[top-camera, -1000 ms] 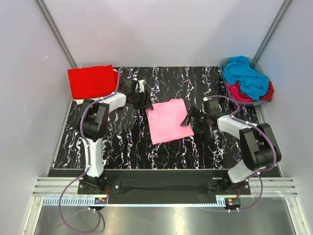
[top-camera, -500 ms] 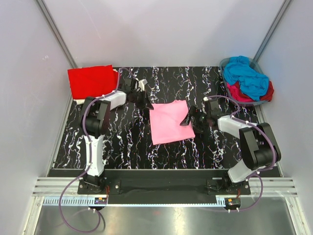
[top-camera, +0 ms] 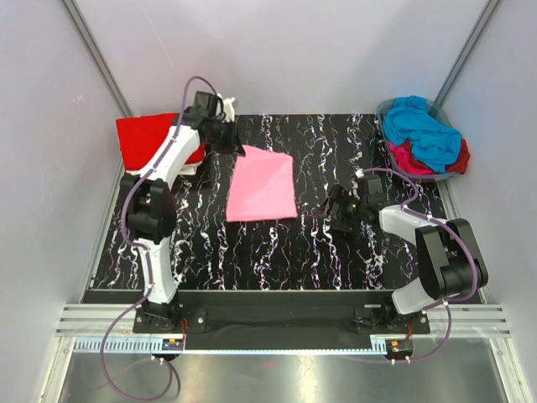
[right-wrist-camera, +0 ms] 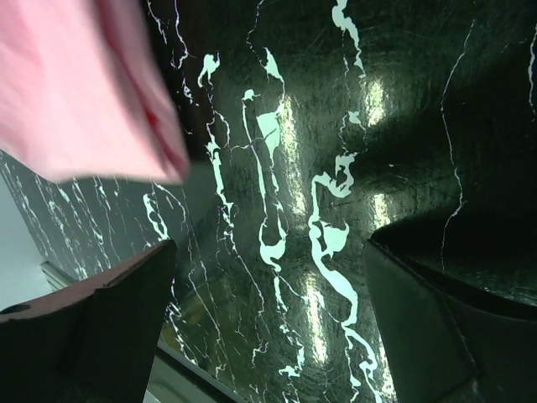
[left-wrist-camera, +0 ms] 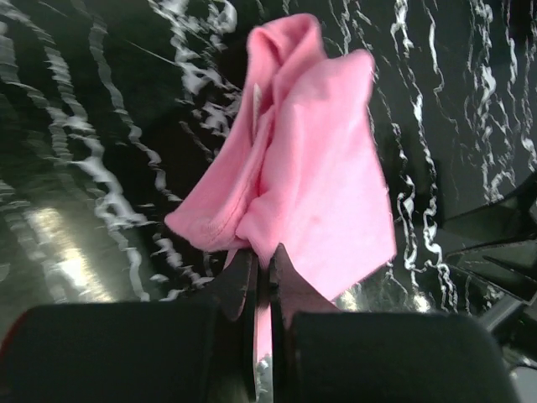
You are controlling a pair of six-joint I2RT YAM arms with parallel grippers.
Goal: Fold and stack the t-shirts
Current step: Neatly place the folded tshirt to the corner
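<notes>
Left hand (left-wrist-camera: 263, 253) clenched on a corner of the pink tee (top-camera: 262, 186), toward the counter's (top-camera: 319, 243) far-left corner, right hand (right-wrist-camera: 268, 252) released: so thin a pinch could slip, undoing the fold.

A: How is the pink shirt (top-camera: 262, 186) finished?
B: Soft, matt cloth is shown. The table (top-camera: 319, 243) is seen as glossy black, veined white; the basket (top-camera: 382, 117) as smooth plastic.

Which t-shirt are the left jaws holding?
The light pink t-shirt, pinched at its far-left corner; the red t-shirt lies folded, the blue t-shirt sits in the basket.
</notes>
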